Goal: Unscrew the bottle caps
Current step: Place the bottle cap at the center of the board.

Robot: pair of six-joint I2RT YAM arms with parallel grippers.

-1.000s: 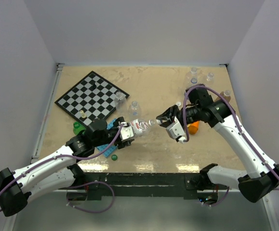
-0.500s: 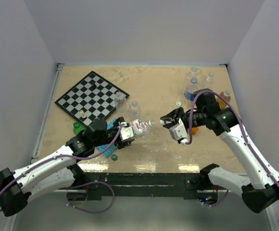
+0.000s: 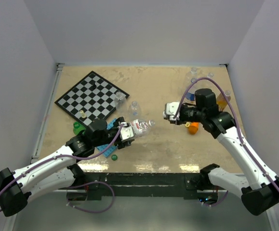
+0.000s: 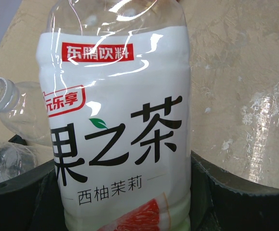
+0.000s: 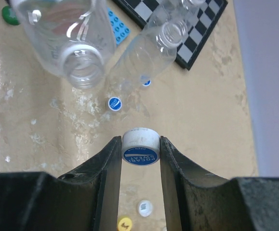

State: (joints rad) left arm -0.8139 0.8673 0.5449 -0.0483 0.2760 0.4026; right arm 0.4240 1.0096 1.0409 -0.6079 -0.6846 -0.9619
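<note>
Two grippers working: the right gripper [image 3: 170,112] is pinching the unscrewed bottle cap [image 5: 140,150] between narrow jaws, clear of the open neck; the left gripper [image 3: 128,133] is clasping the labelled bottle [image 4: 122,139]. Releasing low should stop it rolling.

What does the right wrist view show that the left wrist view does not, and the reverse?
Only the right wrist view: the right gripper shut on a white cap with a blue top, and the open neck of the clear bottle. Only the left wrist view: that bottle's white label with Chinese print. Both: the bottle and the table.
</note>
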